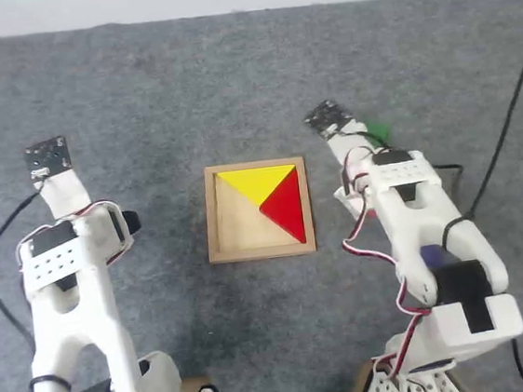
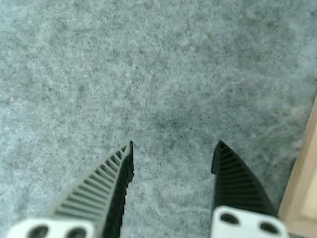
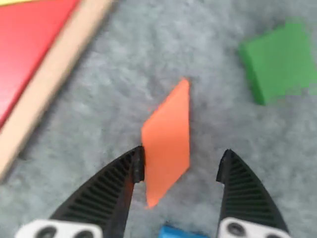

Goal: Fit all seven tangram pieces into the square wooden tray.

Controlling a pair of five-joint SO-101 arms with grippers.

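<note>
The square wooden tray (image 1: 213, 216) lies mid-table and holds a yellow triangle (image 1: 258, 182) and a red triangle (image 1: 286, 205). In the right wrist view my right gripper (image 3: 182, 158) is open low over the carpet. An orange parallelogram (image 3: 168, 141) lies between its fingers, against one fingertip (image 3: 137, 161). A green square (image 3: 277, 62) lies beyond it, also visible as the green square (image 1: 378, 132) by the right arm. A blue piece (image 3: 181, 232) peeks out under the gripper. My left gripper (image 2: 173, 148) is open over bare carpet, beside the tray's edge (image 2: 302, 183).
Grey carpet covers the whole table. The tray's rim (image 3: 54, 74) and the red triangle (image 3: 29, 44) lie close to the right gripper. The left arm (image 1: 63, 264) stands left of the tray, the right arm (image 1: 423, 216) right of it. Black cables trail at both sides.
</note>
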